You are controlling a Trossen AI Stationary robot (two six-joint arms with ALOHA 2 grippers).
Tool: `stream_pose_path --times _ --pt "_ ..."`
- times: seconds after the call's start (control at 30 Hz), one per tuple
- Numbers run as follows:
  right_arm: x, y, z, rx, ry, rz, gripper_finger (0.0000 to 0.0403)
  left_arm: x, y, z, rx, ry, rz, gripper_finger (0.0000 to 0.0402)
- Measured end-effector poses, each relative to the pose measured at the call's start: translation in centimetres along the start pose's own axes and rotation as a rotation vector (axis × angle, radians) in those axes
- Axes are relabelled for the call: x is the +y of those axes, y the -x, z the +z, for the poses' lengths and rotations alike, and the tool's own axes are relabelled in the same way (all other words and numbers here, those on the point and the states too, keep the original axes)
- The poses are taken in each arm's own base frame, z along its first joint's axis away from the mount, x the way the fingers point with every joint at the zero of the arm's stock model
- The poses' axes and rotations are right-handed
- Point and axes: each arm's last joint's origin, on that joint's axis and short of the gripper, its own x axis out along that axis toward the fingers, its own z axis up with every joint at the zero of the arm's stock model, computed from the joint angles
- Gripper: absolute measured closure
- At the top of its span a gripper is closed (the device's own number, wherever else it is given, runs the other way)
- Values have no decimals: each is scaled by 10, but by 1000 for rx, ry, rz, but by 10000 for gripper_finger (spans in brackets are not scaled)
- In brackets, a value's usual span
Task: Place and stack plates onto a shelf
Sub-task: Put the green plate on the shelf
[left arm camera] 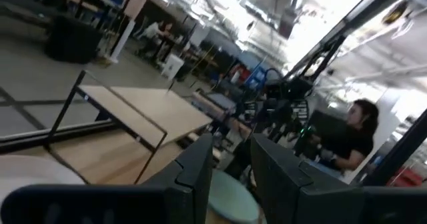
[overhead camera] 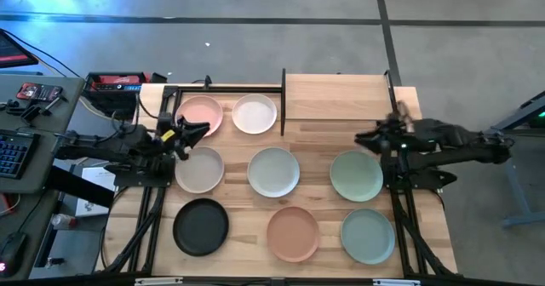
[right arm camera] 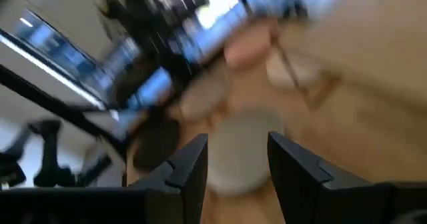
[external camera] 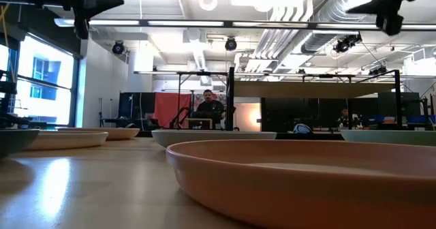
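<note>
In the high view eight plates lie flat on the tabletop: pink [overhead camera: 200,114] and white [overhead camera: 255,113] at the far side inside a black frame, cream [overhead camera: 198,168], pale grey [overhead camera: 273,171] and sage green [overhead camera: 356,175] in the middle row, black [overhead camera: 201,226], terracotta [overhead camera: 293,232] and teal [overhead camera: 368,235] near. The shelf [overhead camera: 336,97] stands at the far edge on black uprights, its panel bare. My left gripper [overhead camera: 203,130] hovers open between the pink and cream plates. My right gripper [overhead camera: 359,140] hovers open above the sage green plate's far rim. Both hang high in the low view.
A black metal frame [overhead camera: 282,103] encloses the pink and white plates beside the shelf. Keyboard, tools and a red box [overhead camera: 115,82] sit left of the table. People [external camera: 209,106] sit in the room beyond. Bare wood lies between the plate rows.
</note>
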Motion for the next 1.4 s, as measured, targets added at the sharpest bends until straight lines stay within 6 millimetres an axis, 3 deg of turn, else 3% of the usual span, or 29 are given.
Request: stream_pose_path --times 0.23,0.47,0.9,1.4 --pt "5 -55 -23 395 -150 -116 265 0 -11 -12 75 -41 35 310" --pt "1 -95 -46 607 -180 -246 265 0 -13 -15 92 -50 44 310" --pt "-14 -128 -69 676 -151 -467 265 0 -13 -15 96 -52 46 310" --pt "-26 -155 -88 699 -153 -588 265 0 -13 -15 97 -85 46 310"
